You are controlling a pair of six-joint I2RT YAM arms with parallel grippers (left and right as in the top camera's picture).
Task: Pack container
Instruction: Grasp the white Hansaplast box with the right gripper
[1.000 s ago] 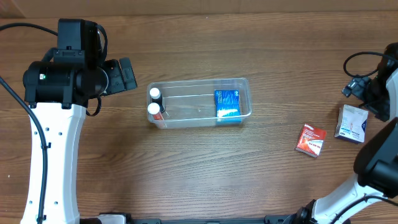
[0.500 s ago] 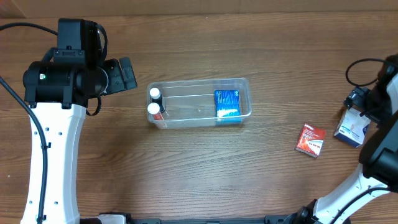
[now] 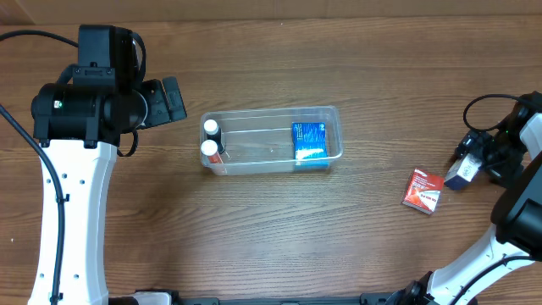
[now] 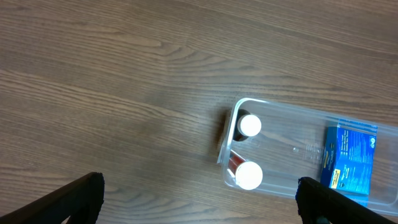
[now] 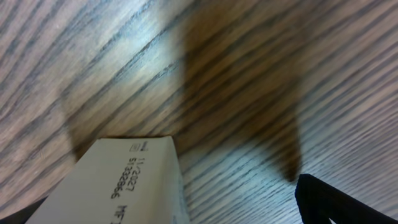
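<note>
The clear container (image 3: 258,146) sits mid-table and holds a blue box (image 3: 310,141) at its right end and two white-capped bottles (image 3: 209,147) at its left end. It also shows in the left wrist view (image 4: 292,155), with the bottles (image 4: 249,175) and blue box (image 4: 349,157). My left gripper (image 3: 174,100) hovers open and empty to its left (image 4: 199,208). My right gripper (image 3: 476,159) is low at the far right, open (image 5: 186,211). A white-and-blue box (image 3: 459,175) lies between its fingers, towards the left one (image 5: 118,186), apart from the right finger.
A red box (image 3: 423,191) lies flat on the wood table just left of the white-and-blue box. A black cable loops by the right arm (image 3: 483,106). The white left arm column (image 3: 72,220) stands at the left.
My right arm has come down and forward over the white-and-blue box. The box has shifted left towards the red box and changed its tilt. The left arm has not moved.
</note>
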